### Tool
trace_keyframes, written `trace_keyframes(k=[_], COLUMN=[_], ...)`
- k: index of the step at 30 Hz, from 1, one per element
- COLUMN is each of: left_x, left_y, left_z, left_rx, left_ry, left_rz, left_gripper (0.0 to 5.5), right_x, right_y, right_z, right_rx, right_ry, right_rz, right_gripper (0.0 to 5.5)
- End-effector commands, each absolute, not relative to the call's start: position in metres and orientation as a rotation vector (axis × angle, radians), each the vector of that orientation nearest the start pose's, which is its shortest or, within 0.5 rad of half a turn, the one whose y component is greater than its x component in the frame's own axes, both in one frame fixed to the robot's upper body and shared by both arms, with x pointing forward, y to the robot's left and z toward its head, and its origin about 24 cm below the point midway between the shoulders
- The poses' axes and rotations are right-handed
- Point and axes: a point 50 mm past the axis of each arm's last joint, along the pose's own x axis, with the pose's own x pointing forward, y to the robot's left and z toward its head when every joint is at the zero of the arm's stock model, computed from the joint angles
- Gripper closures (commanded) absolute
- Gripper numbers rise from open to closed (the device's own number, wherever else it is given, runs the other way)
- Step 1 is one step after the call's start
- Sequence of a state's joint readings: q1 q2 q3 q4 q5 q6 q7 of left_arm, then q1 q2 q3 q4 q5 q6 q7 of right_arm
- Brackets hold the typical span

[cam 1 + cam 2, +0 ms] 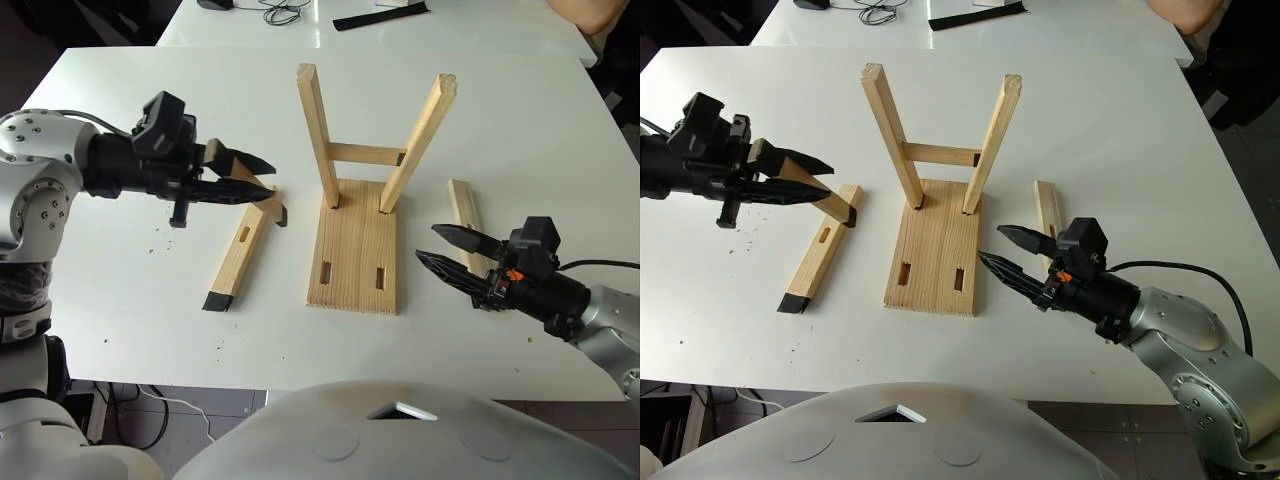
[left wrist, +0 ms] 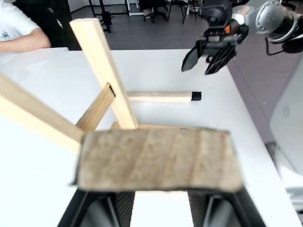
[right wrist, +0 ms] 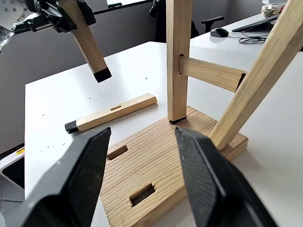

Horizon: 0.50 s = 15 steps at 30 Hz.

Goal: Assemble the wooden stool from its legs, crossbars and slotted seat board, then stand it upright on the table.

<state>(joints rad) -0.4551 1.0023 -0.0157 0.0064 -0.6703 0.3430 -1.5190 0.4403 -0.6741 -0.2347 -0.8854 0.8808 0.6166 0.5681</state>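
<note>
Mid-assembly: left claw [image 1: 265, 182] grips a crossbar [image 3: 87, 42] aloft, right claw [image 1: 428, 243] spread, empty. Next: plug it into the left loose leg's slot.

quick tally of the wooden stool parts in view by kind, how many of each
legs: 4, two upright legs in the board, two loose legs lying flat
crossbars: 2, a fitted crossbar and a held crossbar in the left gripper
seat board: 1
total: 7

Pale, line-grained wooden seat board [image 1: 352, 250], pale legs [image 1: 235, 262] with black tips, on a white table [image 1: 120, 110].
</note>
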Motion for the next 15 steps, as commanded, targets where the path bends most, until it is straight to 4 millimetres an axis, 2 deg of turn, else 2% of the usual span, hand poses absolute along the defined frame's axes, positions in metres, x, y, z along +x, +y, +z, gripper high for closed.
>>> trace_keyframes(k=[1,8,11,15], left_x=[0.277,0.269,0.27,0.273], left_y=[0.25,0.275,0.284,0.286], left_z=[0.177,0.13,0.125,0.123], left_rx=[0.54,0.683,0.687,0.708], left_ry=[0.131,0.157,0.166,0.173], left_rz=[-1.528,-1.521,-1.49,-1.484], left_gripper=[4.2,4.2,4.2,4.2], right_x=[0.146,0.151,0.149,0.146], right_y=[-0.174,-0.18,-0.18,-0.179], right_z=[0.133,0.126,0.125,0.122], right_rx=[0.085,0.026,0.018,0.02], right_ry=[0.198,0.244,0.252,0.257], right_rz=[0.841,0.828,0.834,0.824], right_gripper=[2.99,2.99,2.99,2.99])
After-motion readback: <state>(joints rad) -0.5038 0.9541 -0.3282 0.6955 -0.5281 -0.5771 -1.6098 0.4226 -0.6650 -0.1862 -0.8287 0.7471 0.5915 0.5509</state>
